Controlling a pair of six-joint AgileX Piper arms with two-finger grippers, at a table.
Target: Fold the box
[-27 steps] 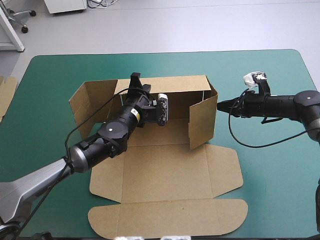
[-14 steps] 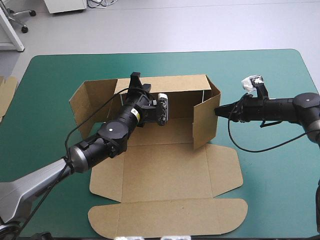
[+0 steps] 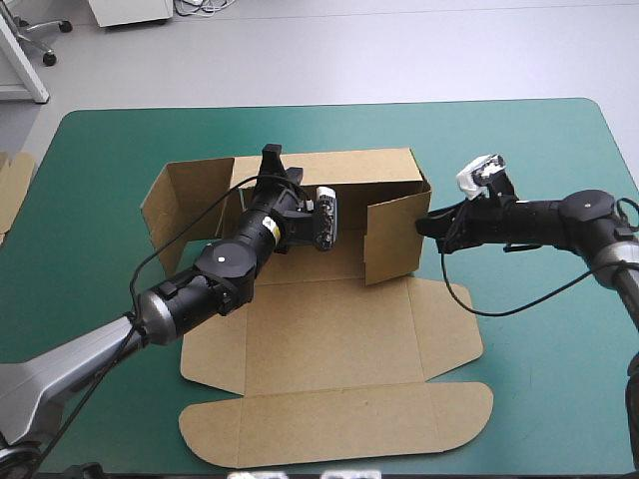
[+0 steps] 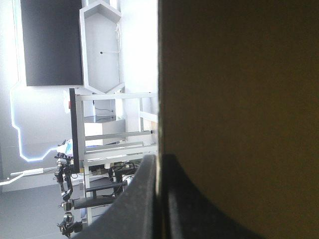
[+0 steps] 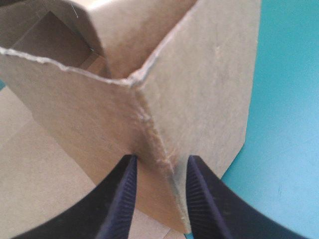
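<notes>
The brown box (image 3: 329, 329) lies open on the teal-green cover, its back wall (image 3: 349, 170) raised. My left gripper (image 3: 270, 158) is shut on the top edge of that wall. In the left wrist view the board (image 4: 239, 99) passes between the nearly closed black fingers of the left gripper (image 4: 160, 157). My right gripper (image 3: 421, 225) touches the outside of the right side flap (image 3: 391, 239), which stands swung inward. In the right wrist view the right gripper (image 5: 158, 162) is slightly open, and the box corner crease (image 5: 149, 119) runs between its tips.
The left side flap (image 3: 185, 200) stands angled outward. The base and the long front lid flap (image 3: 339, 424) lie flat toward the near edge. More brown board (image 3: 12, 185) shows at the table's left edge. Bare teal-green cover (image 5: 284, 124) lies to the right.
My right gripper has moved left against the right side flap, which has swung further inward across the box. The left gripper has kept its hold on the back wall.
</notes>
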